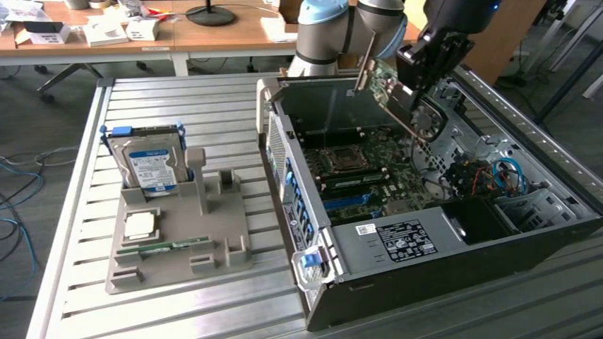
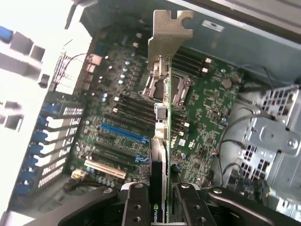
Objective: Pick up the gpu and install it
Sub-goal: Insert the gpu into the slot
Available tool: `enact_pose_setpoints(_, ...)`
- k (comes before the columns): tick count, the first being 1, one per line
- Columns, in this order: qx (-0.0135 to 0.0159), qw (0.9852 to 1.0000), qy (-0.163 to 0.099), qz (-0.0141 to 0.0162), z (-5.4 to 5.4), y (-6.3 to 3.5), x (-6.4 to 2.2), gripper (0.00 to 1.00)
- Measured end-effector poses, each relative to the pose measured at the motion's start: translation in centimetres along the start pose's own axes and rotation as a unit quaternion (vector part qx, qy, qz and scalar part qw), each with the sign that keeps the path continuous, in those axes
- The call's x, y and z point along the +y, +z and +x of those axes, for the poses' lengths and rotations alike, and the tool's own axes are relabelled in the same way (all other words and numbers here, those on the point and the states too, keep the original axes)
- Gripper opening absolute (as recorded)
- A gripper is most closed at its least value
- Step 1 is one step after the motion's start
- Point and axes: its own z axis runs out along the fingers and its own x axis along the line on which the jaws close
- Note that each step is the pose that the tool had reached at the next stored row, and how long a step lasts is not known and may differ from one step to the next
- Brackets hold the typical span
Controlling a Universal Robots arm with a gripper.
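Observation:
The gpu (image 1: 391, 85), a green card with a black round fan and a silver end bracket, hangs tilted above the open computer case (image 1: 414, 240). My gripper (image 1: 421, 88) is shut on it from above, over the motherboard (image 1: 368, 169). In the wrist view the gpu (image 2: 160, 150) is seen edge-on between my two black fingers (image 2: 136, 207), and its silver bracket (image 2: 167, 35) points away towards the case's rear wall. The card hovers above the expansion slots, with the blue slot (image 2: 123, 134) just beside its edge. It touches nothing below it.
On the exterior view's left stands a grey parts holder (image 1: 217, 247) with a silver hard drive (image 1: 146, 159), a processor chip (image 1: 141, 224) and a memory stick (image 1: 174, 246). Cables (image 1: 495, 176) and a drive cage (image 2: 275, 141) fill the case's far end. A cluttered desk (image 1: 226, 35) lies behind.

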Motion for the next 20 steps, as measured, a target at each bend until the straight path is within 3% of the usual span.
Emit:
enact_pose_setpoints(6, 0.0035, 0.9985, -0.055, 0.0000, 0.00, 0.14, -0.01, 0.26)
enact_pose_setpoints(11, 0.0063, 0.9950, -0.100, -0.0001, 0.00, 0.26, -0.02, 0.26)
enact_pose_setpoints(13, 0.0075, 0.9930, -0.118, -0.0001, 0.00, 0.31, -0.02, 0.26)
enact_pose_setpoints(14, 0.0086, 0.9907, -0.136, -0.0002, 0.00, 0.37, -0.02, 0.26)
enact_pose_setpoints(17, 0.0103, 0.9867, -0.162, -0.0002, 0.00, 0.45, -0.03, 0.26)
enact_pose_setpoints(20, 0.0120, 0.9818, -0.190, -0.0002, 0.00, 0.54, -0.04, 0.26)
